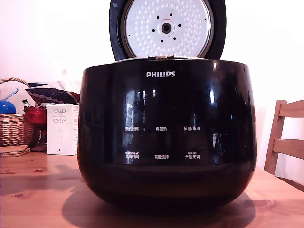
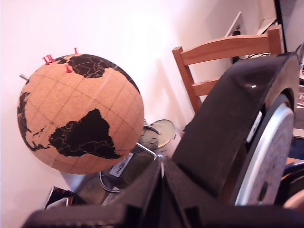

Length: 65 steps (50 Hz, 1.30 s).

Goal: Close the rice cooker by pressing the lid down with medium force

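The rice cooker [image 1: 166, 137] is a big glossy black pot with a white PHILIPS logo, standing in the middle of the wooden table [image 1: 38, 194]. Its lid [image 1: 166, 28] stands upright and open, with the dimpled silver inner plate [image 1: 142, 23] facing the exterior camera. In the wrist view the lid's black back [image 2: 228, 133] and the silver plate's edge [image 2: 270, 156] show from the side. My gripper [image 2: 162, 167] appears only in the wrist view, just behind the lid's back. Its dark fingers meet in a point, shut on nothing. No part of it shows in the exterior view.
A white PORLEX box [image 1: 62, 129], a red glass bowl [image 1: 36, 115] and a wicker basket [image 1: 14, 128] stand at the exterior view's left. A wooden chair [image 1: 285, 142] is at its right. Behind the cooker are a cork globe [image 2: 80, 114] and the chair back [image 2: 223, 52].
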Available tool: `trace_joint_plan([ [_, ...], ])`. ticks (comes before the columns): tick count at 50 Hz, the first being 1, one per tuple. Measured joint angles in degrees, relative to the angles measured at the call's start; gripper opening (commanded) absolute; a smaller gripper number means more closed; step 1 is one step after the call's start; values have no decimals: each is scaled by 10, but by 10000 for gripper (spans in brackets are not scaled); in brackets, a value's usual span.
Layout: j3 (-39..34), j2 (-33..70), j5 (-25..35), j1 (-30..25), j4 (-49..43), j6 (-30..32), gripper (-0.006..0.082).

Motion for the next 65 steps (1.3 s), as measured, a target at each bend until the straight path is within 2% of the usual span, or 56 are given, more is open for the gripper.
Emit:
trace_joint_plan([
  [31,15,-19,30,-12,-83,0,-21],
  [52,21,16,28,-20,-14,-1,-21],
  [65,29,38,-37,-18,6,0,-21],
])
